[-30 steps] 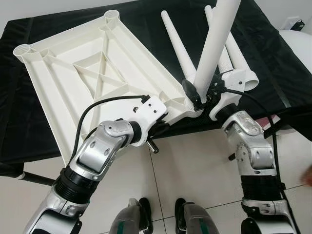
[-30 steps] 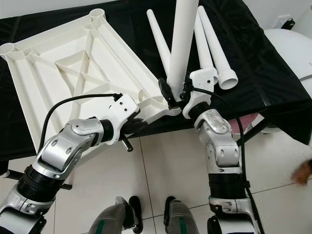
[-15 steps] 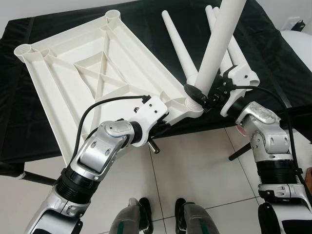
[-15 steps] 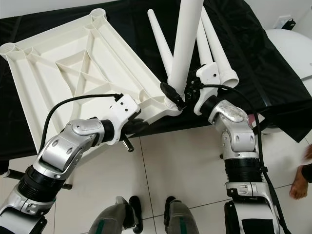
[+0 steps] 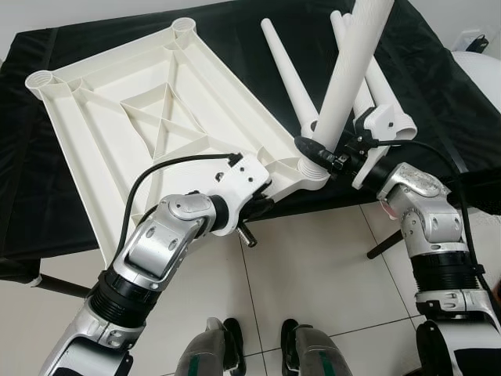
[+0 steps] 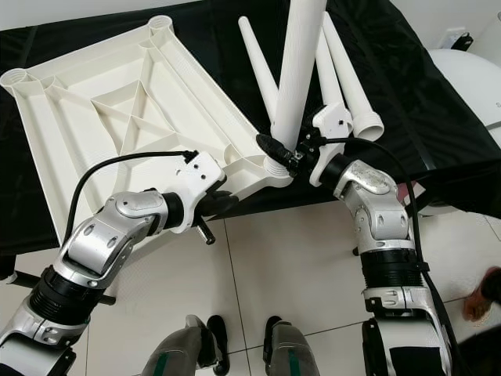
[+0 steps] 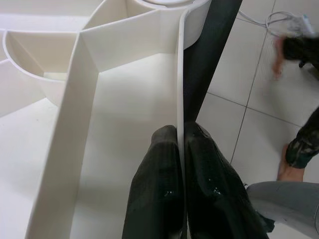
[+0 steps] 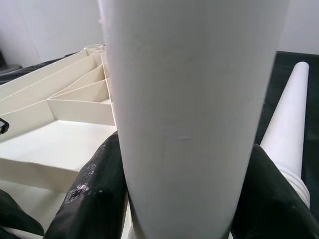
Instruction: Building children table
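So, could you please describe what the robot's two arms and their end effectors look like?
Both arms are built of rounded silver metal segments with black ribbed joints. The left arm ends in a white plastic wrist housing, fed by a looping black cable. The right arm has a similar white housing and black cable. Each end effector has two long black fingers, glossy and slightly scuffed.

Table leg point(image 5: 347, 74) in tabletop point(image 5: 149, 117) socket

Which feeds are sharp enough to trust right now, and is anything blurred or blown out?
Both eye views are sharp and evenly lit, with the white tabletop holding its rib detail against the black cloth. In the left wrist view the left hand is crisp but a person is motion-blurred. In the right wrist view the close-up table leg is soft and featureless.
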You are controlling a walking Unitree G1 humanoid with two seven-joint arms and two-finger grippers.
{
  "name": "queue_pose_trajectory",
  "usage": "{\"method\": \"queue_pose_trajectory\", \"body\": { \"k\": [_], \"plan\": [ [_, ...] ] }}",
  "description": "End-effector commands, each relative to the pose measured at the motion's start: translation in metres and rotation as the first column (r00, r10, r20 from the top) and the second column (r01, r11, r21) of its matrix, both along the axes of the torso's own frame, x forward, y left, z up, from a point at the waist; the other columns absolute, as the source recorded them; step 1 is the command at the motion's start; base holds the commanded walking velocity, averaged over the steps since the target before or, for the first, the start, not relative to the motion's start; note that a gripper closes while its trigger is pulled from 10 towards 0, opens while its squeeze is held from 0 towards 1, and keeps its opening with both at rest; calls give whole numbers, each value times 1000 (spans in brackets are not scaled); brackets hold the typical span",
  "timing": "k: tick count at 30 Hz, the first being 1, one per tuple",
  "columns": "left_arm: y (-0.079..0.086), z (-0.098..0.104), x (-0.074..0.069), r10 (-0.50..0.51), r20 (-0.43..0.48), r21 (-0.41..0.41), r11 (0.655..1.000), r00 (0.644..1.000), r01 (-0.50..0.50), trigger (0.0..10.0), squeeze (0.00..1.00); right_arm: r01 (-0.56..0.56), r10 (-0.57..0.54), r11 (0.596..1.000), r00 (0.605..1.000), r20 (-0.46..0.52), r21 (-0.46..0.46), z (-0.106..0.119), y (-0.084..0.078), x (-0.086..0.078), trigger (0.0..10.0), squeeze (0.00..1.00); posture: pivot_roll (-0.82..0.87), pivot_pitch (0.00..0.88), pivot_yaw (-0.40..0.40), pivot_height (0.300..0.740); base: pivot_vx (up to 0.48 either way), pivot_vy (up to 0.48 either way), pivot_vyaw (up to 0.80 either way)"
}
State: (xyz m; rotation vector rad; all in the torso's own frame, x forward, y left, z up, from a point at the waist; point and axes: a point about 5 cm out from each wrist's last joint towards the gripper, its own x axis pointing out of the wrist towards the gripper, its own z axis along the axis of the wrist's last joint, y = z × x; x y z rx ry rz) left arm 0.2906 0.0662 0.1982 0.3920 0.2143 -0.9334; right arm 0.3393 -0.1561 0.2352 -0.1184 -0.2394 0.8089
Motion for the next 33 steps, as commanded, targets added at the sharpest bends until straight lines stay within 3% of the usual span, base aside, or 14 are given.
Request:
{"method": "queue_pose_trajectory", "body": {
  "k": [1,8,9,13,14,22,33],
  "plan": [
    [3,5,3,42,33,-12,999,999,-42,10000,0,-12,12,1000,1000,9,6,1,2,0,10000,0,-94,211,58,740,0,0,0],
    [4,6,3,43,34,-12,999,998,-43,10000,0,9,-9,999,1000,16,39,2,3,0,10000,0,-95,214,59,740,0,0,0],
    [4,6,3,43,34,-12,999,998,-43,10000,0,11,-12,998,1000,13,56,2,3,0,0,0,-94,217,61,740,0,0,0],
    [4,6,3,44,34,-12,999,998,-43,10000,0,13,-13,998,1000,13,64,2,4,-1,0,0,-94,217,61,740,0,0,0],
    [4,6,3,43,33,-11,999,999,-42,10000,0,39,-40,996,999,11,76,2,3,-1,10000,0,-94,217,61,740,0,0,0],
    [4,6,3,44,34,-11,999,998,-44,10000,0,94,-96,991,995,15,92,3,5,-1,10000,0,-93,220,62,740,0,0,0],
    [4,6,3,46,33,-14,999,998,-45,10000,0,178,-189,970,980,55,163,7,20,-10,10000,0,-98,223,61,740,0,0,0]
  ]
}}
